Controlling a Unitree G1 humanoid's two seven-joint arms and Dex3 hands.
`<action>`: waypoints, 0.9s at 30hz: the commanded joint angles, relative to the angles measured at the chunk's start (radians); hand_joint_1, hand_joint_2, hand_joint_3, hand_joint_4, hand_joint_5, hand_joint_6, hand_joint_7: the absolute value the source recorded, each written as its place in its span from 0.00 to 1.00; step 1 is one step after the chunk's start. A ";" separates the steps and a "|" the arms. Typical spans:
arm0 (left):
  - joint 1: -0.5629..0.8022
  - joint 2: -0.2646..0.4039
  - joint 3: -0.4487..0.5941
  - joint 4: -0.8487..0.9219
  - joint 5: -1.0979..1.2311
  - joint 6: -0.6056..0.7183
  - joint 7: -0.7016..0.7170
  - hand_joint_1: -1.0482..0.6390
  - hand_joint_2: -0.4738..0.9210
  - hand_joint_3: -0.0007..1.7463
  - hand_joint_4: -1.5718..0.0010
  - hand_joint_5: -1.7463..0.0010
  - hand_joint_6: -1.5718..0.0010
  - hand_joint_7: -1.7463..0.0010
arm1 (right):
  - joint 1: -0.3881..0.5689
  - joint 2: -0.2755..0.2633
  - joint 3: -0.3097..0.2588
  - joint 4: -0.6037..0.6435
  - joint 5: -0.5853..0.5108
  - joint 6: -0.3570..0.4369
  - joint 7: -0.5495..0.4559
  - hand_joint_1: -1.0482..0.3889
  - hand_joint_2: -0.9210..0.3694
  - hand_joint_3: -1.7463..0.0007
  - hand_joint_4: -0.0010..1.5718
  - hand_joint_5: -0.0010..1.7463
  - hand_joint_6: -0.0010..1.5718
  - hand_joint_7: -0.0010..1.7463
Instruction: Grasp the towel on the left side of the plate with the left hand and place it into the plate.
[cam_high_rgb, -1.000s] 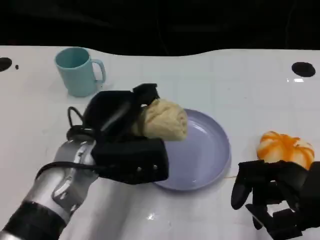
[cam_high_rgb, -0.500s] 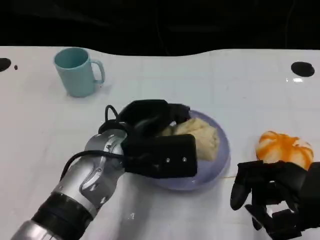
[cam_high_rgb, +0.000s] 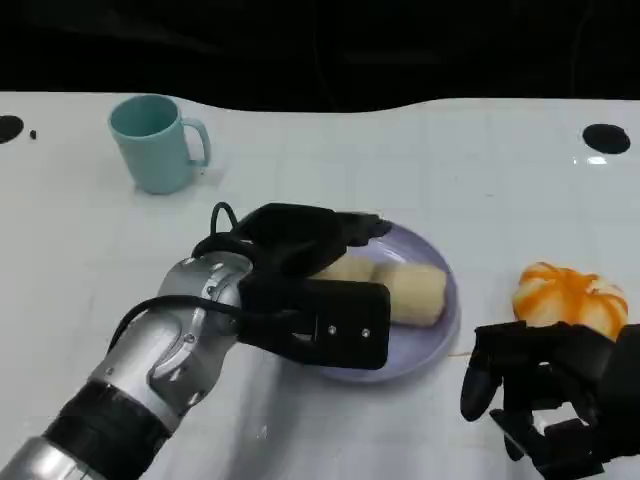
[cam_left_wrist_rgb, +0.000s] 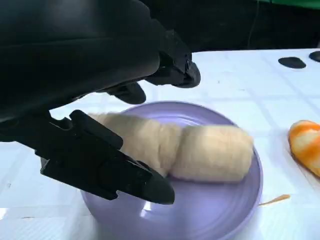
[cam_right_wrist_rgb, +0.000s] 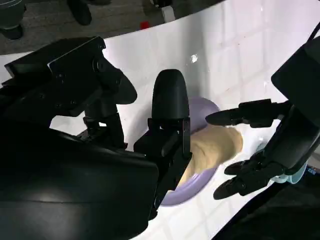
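one towel (cam_high_rgb: 405, 288) lies in one plate (cam_high_rgb: 432, 340); left hand (cam_high_rgb: 300, 262) fingers released, right hand (cam_high_rgb: 545, 395) empty, curled.

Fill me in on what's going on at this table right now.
The robot's left hand is over the purple plate with its fingers spread around the rolled cream towel, which lies in the plate. In the left wrist view the fingers stand apart from the towel rather than clamping it, so it looks released. The right hand rests near the table's front edge, holding nothing, beside an orange pumpkin-like object. A teal mug stands farther back on the white table.
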 joint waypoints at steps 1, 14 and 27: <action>0.014 0.067 0.037 -0.103 -0.043 0.030 -0.114 0.19 1.00 0.03 0.92 0.83 0.89 1.00 | -0.003 -0.008 -0.006 -0.006 0.008 0.004 0.003 0.76 0.26 0.39 0.44 0.97 0.44 0.82; 0.208 0.122 0.258 -0.399 -0.309 0.116 -0.188 0.33 1.00 0.11 0.74 0.72 0.75 0.95 | -0.007 -0.008 -0.006 -0.018 0.005 0.026 -0.003 0.76 0.26 0.39 0.44 0.97 0.44 0.82; 0.498 -0.033 0.575 -0.768 -0.839 0.601 -0.109 0.53 0.75 0.54 0.53 0.26 0.48 0.45 | -0.011 -0.009 -0.005 -0.019 0.004 0.030 -0.002 0.76 0.25 0.40 0.44 0.97 0.44 0.82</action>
